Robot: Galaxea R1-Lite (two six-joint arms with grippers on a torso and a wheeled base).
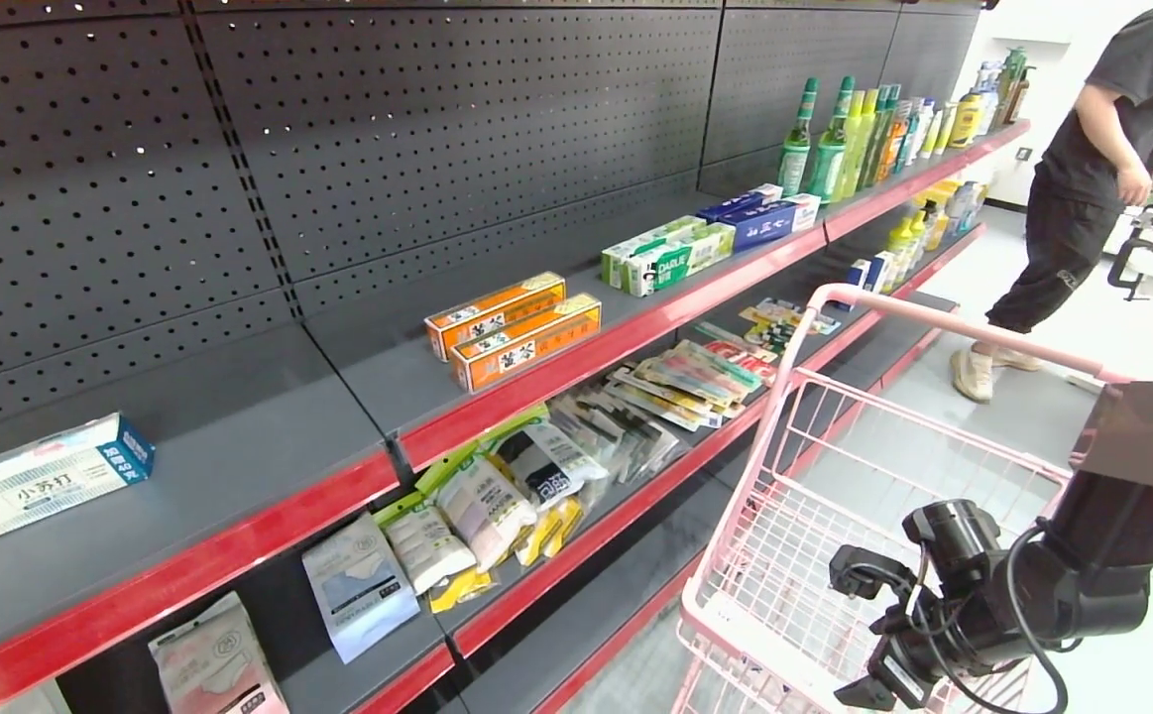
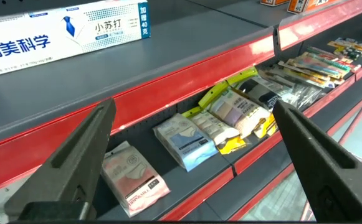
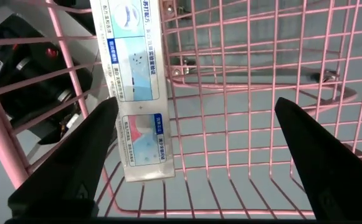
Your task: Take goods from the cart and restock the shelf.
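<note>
The pink wire cart point(image 1: 933, 322) stands at the lower right, in front of the shelf. My right gripper point(image 3: 193, 106) hangs open above the cart's basket point(image 3: 261, 81), its fingers apart with nothing between them. A long white and blue box point(image 3: 137, 93) lies on the basket floor close to one finger. In the head view the right gripper point(image 1: 864, 689) sits low over the cart's near corner. My left gripper point(image 2: 193, 106) is open and empty, facing the shelf's red front edge point(image 2: 168, 81). A white and blue box point(image 2: 62, 31) lies on the upper shelf point(image 1: 239, 436) beyond it.
Orange boxes point(image 1: 512, 327), green and white boxes point(image 1: 665, 253), blue boxes point(image 1: 759, 218) and bottles point(image 1: 834, 139) run along the upper shelf. Packets point(image 1: 497, 496) and toothbrush packs point(image 1: 685, 382) fill the shelf below. Bare shelf lies between the white box point(image 1: 41, 481) and the orange boxes.
</note>
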